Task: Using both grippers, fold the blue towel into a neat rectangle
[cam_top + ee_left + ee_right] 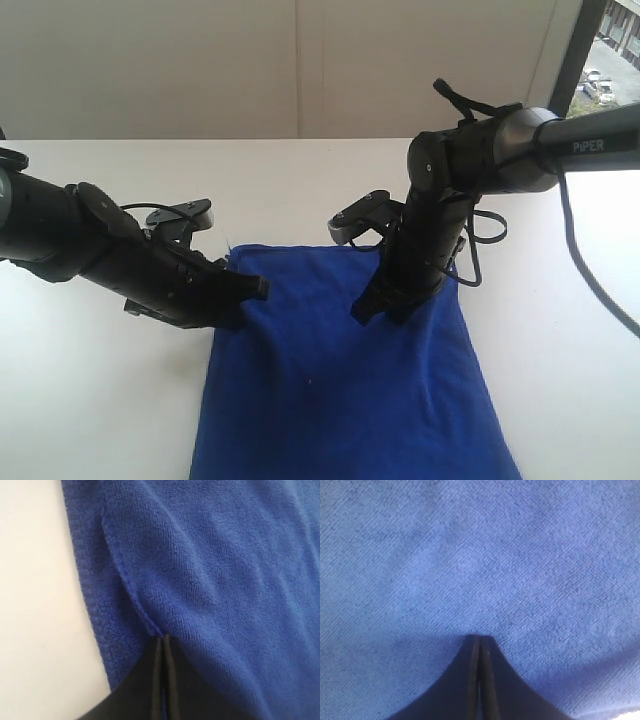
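While daylight is coming in through a window [612,60] beyond the towel's far right corner, a white table [80,400] is carrying the blue towel [350,400], which is lying flat and running off the near edge of the exterior view. A plain pale wall [200,60] is standing behind the towel's far side. The left arm [100,250] is reaching in low and slanted from the towel's left side, bringing the left claw [250,290] onto the left edge close to the far corner. Its jaws are nearly together, and they are pinching the stitched hem [125,580] of the towel's upper layer, with a lower layer showing just beside it. The right arm [500,150] is bending above the towel's far edge and pointing steeply down, setting the right claw [380,312] on the cloth just inside that edge. Its jaws are pressing together, though whether any cloth is caught between them I cannot tell.
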Tool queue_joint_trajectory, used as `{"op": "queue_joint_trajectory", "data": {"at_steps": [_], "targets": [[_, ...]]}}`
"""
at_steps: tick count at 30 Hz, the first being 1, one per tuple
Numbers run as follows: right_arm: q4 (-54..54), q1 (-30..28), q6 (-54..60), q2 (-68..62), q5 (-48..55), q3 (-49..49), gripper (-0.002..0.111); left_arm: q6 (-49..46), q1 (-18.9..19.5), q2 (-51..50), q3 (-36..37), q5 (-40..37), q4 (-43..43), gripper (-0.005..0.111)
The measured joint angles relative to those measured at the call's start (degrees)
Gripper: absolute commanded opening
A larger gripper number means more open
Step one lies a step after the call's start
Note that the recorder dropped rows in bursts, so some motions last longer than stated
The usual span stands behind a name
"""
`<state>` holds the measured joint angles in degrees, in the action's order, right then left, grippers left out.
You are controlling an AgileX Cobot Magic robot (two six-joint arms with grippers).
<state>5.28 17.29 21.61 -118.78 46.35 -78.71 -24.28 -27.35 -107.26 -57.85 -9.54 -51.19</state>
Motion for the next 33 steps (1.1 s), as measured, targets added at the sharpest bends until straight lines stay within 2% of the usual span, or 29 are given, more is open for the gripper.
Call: {"op": "queue_joint_trajectory", "data": {"at_steps": [30, 33], "targets": [[0.0, 0.0, 0.0, 0.0, 0.0, -0.1, 0.0, 0.2, 0.0, 0.0, 0.0, -0.5, 2.2, 0.0], [0.0, 0.0, 0.1, 0.0, 0.0, -0.1, 0.0, 0.2, 1.2, 1.1, 0.0, -1.4, 2.2, 0.0]]}}
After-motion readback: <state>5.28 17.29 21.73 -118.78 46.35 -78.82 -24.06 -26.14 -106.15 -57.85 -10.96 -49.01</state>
